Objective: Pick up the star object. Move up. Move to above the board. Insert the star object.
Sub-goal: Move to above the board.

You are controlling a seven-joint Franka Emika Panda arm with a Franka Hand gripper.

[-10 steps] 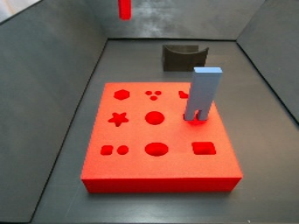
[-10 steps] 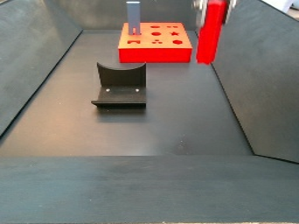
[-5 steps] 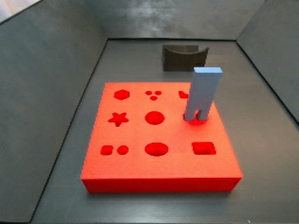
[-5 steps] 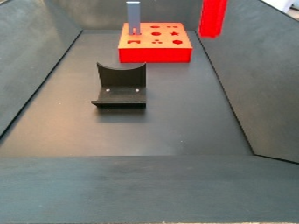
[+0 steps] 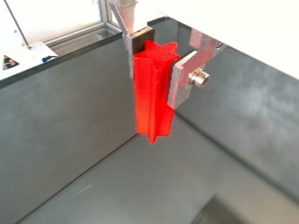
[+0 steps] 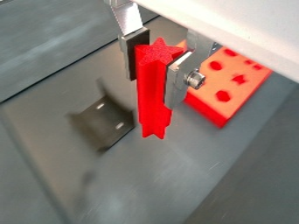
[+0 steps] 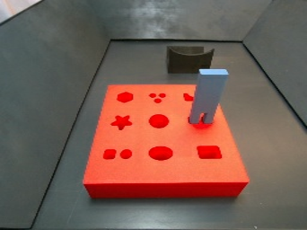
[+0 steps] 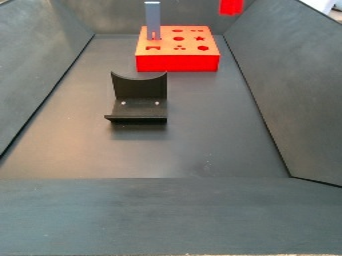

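Observation:
My gripper (image 5: 159, 70) is shut on the star object (image 5: 151, 92), a slim bright red star-section peg that hangs upright between the silver fingers in both wrist views (image 6: 153, 87). It is high above the dark floor. In a side view only the peg's lower tip (image 8: 230, 6) shows at the top edge; the gripper itself is out of frame there. The board (image 7: 162, 139), a flat red block with cut-out holes, lies on the floor; its star hole (image 7: 121, 122) is open. The board also shows in a wrist view (image 6: 229, 83), off to the side of the peg.
A light-blue forked block (image 7: 209, 97) stands upright in the board. A dark grey arch-shaped block (image 8: 138, 97) lies on the floor, also seen in a side view (image 7: 186, 57) and a wrist view (image 6: 103, 127). Sloped grey walls enclose the floor.
The peg has risen: in a side view it went from hanging well into frame to only its tip at the top edge, and it has left the other side view.

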